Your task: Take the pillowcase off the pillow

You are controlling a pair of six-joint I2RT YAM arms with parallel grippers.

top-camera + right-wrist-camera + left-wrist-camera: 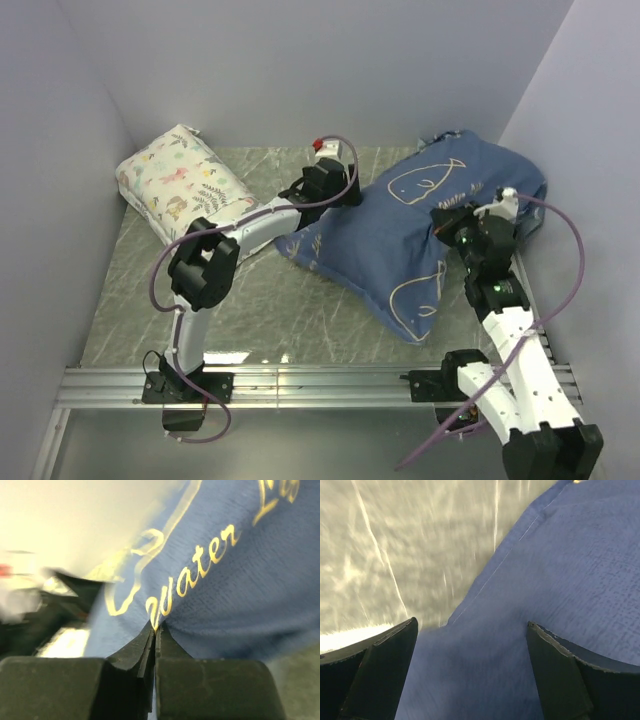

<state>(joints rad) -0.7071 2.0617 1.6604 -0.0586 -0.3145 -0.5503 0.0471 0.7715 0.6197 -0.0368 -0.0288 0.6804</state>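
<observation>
The navy pillowcase, printed with pale whale outlines and lettering, lies rumpled across the middle and right of the table. The pillow is outside it, at the left. My right gripper holds up the case's right half. In the right wrist view this gripper is shut, pinching a fold of the pillowcase beside the yellow lettering. My left gripper is at the case's left edge. In the left wrist view it stands open, its fingers straddling the blue pillowcase near a hem.
A white pillow printed with leaves and flowers lies at the back left corner. The grey marbled tabletop is closed in by pale walls at the left, back and right. A metal rail runs along the near edge.
</observation>
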